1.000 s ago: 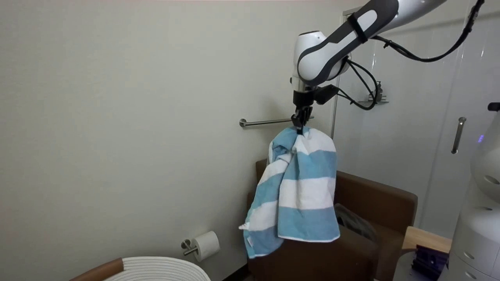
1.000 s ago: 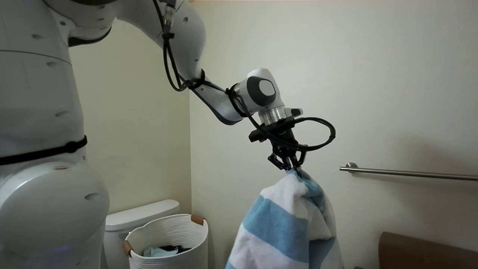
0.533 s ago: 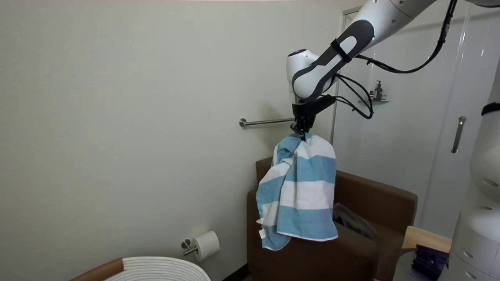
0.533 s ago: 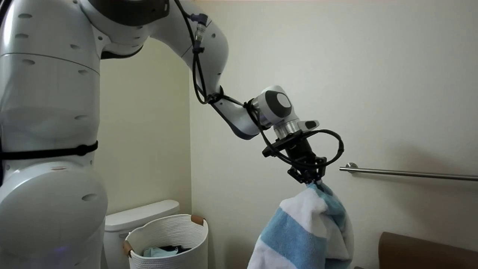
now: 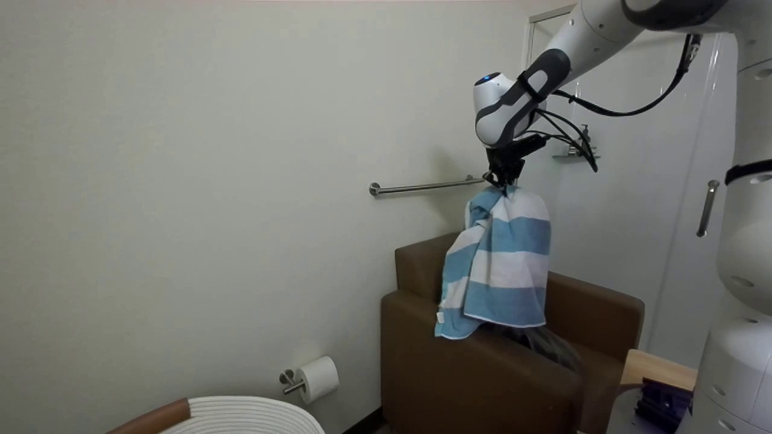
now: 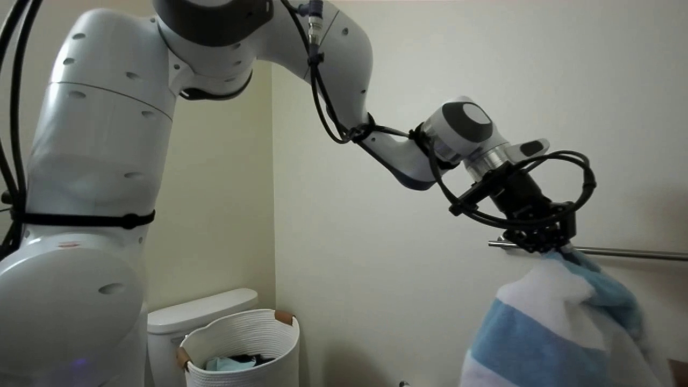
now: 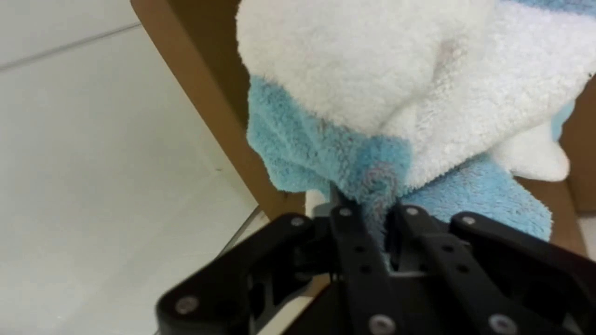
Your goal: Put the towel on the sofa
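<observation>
A blue and white striped towel (image 5: 506, 259) hangs from my gripper (image 5: 504, 185) in an exterior view. It also shows in an exterior view (image 6: 543, 333) and in the wrist view (image 7: 354, 60). The gripper, also seen in the wrist view (image 7: 372, 204), is shut on a bunched blue part of the towel. The brown sofa (image 5: 470, 386) is below and behind the towel. The towel's lower hem overlaps the near armrest and seat; I cannot tell whether it touches. The sofa also fills part of the background of the wrist view (image 7: 200, 88). Part of the seat is hidden by the towel.
A metal towel bar (image 5: 422, 187) is on the wall close behind the gripper. A dark grey item (image 5: 549, 345) lies on the sofa seat. A white basket (image 6: 244, 329) stands by a toilet (image 6: 204, 307). A paper roll (image 5: 319, 380) and a door handle (image 5: 707, 208) jut out.
The gripper and towel first dipped, then rose and moved right in both exterior views, over the sofa. The towel's hem is higher and more of the near armrest shows. The grip stays shut.
</observation>
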You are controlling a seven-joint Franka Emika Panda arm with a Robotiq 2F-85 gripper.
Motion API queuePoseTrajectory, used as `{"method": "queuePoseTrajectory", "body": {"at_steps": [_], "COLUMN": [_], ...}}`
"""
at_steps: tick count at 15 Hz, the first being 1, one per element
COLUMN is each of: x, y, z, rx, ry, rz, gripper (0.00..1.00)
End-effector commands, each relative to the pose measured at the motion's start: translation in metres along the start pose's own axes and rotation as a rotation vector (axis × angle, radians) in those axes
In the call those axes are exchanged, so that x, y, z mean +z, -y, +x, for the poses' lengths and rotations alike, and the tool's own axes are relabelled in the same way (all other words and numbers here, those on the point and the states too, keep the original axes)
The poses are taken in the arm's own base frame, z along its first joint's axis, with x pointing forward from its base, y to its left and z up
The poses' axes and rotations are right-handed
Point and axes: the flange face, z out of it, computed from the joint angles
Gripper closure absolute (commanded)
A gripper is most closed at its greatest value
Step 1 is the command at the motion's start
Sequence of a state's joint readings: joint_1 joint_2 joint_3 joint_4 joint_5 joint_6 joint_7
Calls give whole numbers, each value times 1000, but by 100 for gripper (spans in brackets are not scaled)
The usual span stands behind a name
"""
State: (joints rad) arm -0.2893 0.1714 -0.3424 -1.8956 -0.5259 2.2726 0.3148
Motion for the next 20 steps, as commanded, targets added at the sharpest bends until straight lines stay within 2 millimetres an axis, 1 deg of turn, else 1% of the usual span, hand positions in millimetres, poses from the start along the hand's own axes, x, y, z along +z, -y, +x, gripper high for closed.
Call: {"method": "queuePoseTrajectory", "body": {"at_steps": [1, 4, 6, 8, 11, 14, 15, 16, 17, 19, 20], "x": [17, 36, 48, 59, 73, 74, 72, 68, 64, 50, 41], "y": [-36, -58, -67, -71, -63, -44, -37, -28, -20, -4, 4], "z": [47, 67, 78, 86, 94, 101, 102, 103, 105, 109, 112], "rx": [169, 251, 283, 306, 322, 330, 339, 339, 342, 348, 353], "ry": [-35, -35, -24, -16, 1, 42, 52, 61, 67, 61, 57], "rz": [-85, -127, -140, -146, -128, -65, -44, -14, 16, 90, 117], "gripper": [91, 91, 91, 91, 91, 92, 89, 61, 60, 49, 42]}}
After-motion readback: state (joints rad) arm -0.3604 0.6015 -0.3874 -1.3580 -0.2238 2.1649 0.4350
